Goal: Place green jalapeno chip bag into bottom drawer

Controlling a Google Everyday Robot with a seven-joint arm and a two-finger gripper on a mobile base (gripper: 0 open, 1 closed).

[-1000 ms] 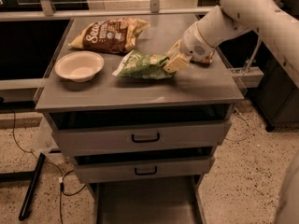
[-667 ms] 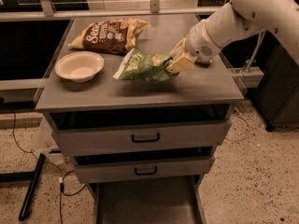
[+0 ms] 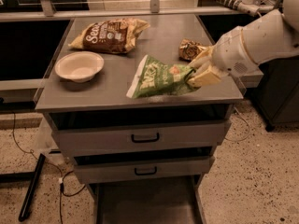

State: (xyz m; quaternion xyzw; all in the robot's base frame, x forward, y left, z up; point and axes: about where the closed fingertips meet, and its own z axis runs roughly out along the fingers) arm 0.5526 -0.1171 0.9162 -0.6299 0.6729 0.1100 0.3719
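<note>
Now grips the right end of the flat, crinkly green foil jalapeno chip bag (image 3: 159, 78) with the cream two-finger hand (image 3: 194, 75), clenched on it over the right front part of the grey metal bench (image 3: 93, 97). Seems to hold it just clear of the bench top, near the front edge. Lies with the long axis left to right, free end pointing left and drooping a little, printed face up. Likely handles as very light, soft and slippery, with brittle contents. Best taken by the flat end seam, as here, and not by the puffed middle. May flop and swing on the way down to the plain grey metal bottom drawer tray (image 3: 145, 204), open well below.
</note>
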